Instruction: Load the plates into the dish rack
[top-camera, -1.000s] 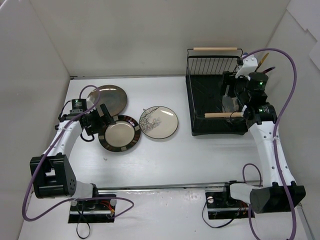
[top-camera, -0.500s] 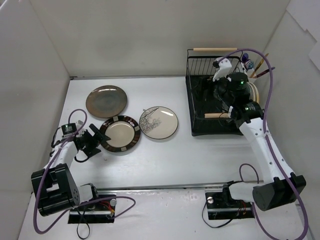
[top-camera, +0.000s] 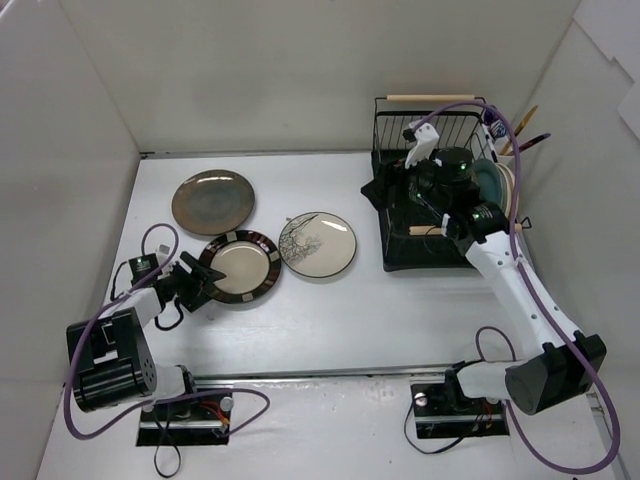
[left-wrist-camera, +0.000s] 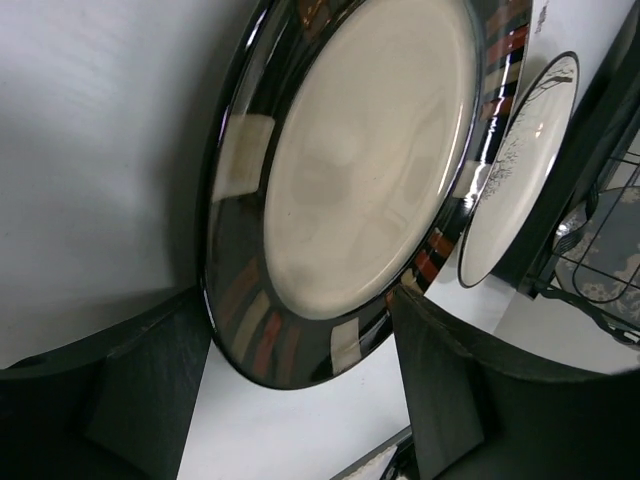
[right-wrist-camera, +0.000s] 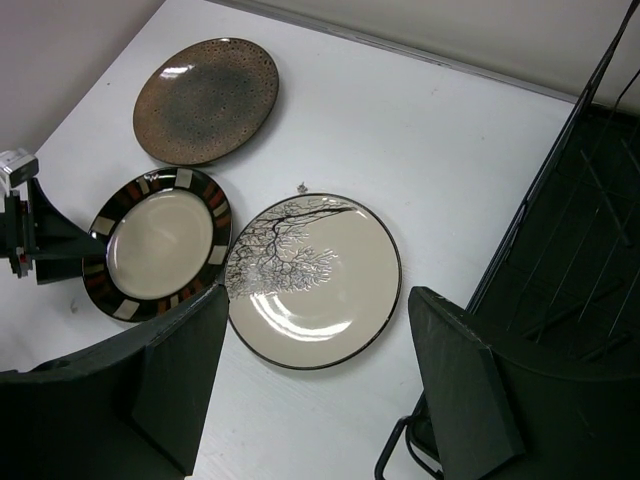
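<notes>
Dish rack (top-camera: 400, 250): black wire on a black tray, at the right of the table (top-camera: 400, 320), with a utensil cup (top-camera: 507, 140) at its far right corner. Standing in it we count one teal plate (top-camera: 488, 185), upright, and one paler plate (top-camera: 509, 186) just beside it toward the rack's right wall. The right arm covers much of the rack, so we cannot say whether more are loaded. Lying flat on the table, well apart from the rack, we count three. One brown-bronze plate (top-camera: 213, 201) is farthest back and one dark-rimmed beige plate (top-camera: 238, 266) is nearer the arms. One cream plate with a branch motif (top-camera: 318, 244) lies between that and the rack, its rim meeting the dark-rimmed one's. Left gripper (top-camera: 198, 278): low at the left edge of the dark-rimmed beige plate, fingers apart with the near rim between them. The wrist view shows bare table between the rim and one finger, so we judge the plate not yet gripped. Right gripper (right-wrist-camera: 318, 400): above the rack's left edge, fingers wide apart, empty, facing the three table plates. Our reckoning is at least two plates loaded and three left, with the dark-rimmed plate looking to be next.
</notes>
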